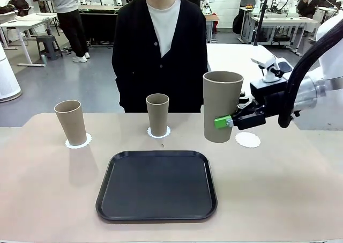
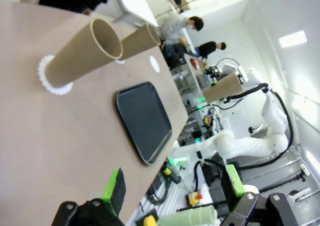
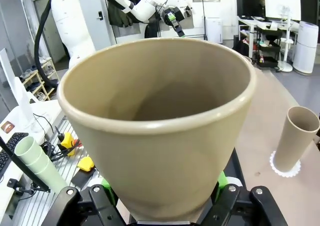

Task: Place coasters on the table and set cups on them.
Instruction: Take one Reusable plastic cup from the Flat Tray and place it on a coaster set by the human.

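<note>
The right gripper [image 1: 228,122] pinches a third tan cup [image 1: 221,107] low on its wall, green pads pressed against it, and holds it upright in the air above the beige table [image 1: 43,200], just left of the one bare paper coaster [image 1: 247,139]. The left gripper [image 2: 172,188] hangs with its fingers spread wide and nothing between them, high over the near table edge.

Two other cups stand on coasters: the left cup [image 1: 71,122] on its doily [image 1: 78,142], the centre cup [image 1: 157,114] on its doily [image 1: 159,132]. A black tray [image 1: 157,185] lies between them and the robot. A person in a black jacket [image 1: 134,55] stands at the far side.

Risk, as a judgement: the grip is near the base of a tall, top-heavy cup, so it may tilt on release, or land off-centre and push the light doily aside.

The front view shows the gap between cup and bare coaster; the right wrist view shows instead the cup's empty interior and rim [image 3: 160,76].
</note>
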You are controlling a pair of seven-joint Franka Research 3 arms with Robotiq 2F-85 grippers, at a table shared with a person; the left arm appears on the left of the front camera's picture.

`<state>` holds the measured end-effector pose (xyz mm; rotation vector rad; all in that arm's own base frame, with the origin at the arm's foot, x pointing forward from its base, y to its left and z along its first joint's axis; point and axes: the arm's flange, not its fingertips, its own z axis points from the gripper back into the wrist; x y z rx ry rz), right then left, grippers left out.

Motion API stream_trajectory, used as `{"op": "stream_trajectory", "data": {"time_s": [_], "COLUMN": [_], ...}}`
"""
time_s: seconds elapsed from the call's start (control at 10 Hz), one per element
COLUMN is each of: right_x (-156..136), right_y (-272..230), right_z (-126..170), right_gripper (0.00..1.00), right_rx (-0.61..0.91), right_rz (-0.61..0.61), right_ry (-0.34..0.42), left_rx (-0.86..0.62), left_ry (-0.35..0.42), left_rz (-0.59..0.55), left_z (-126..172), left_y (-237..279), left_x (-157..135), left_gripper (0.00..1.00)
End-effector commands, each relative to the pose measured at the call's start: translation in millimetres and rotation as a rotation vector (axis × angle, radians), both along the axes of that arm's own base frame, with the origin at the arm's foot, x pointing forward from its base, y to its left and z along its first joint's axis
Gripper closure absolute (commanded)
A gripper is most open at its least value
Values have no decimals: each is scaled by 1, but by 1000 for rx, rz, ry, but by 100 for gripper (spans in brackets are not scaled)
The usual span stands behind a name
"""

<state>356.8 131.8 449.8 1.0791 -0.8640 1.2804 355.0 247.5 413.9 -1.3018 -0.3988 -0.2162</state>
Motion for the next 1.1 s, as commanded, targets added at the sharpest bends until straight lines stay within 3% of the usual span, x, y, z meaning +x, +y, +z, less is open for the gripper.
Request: {"op": "stream_trajectory", "data": {"time_s": [0.0, 0.1, 0.2, 0.7, 0.8, 0.9, 1.0], "right_x": [-5, -1, -2, -2, -1, 6, 35], "right_y": [2, -2, 1, 1, 1, -18, -53], "right_z": [-7, -14, 0, 0, -2, 0, 8], "right_gripper": [100, 100, 100, 100, 18, 18, 18], "right_rx": [-9, -19, -3, -3, -7, -12, 24], "right_rz": [8, 21, 3, 3, 6, -7, -93], "right_ry": [18, 46, -1, -1, 4, -24, -14], "left_rx": [-7, -7, -7, -7, -7, -7, -7], "left_ry": [-10, -10, -10, -10, -10, -10, -10], "left_rz": [10, 10, 10, 10, 10, 10, 10], "left_z": [2, 2, 2, 2, 2, 2, 2], "left_y": [1, 1, 1, 1, 1, 1, 1], "left_x": [0, 0, 0, 0, 0, 0, 0], "left_gripper": [0, 0, 0, 0, 0, 0, 0]}}
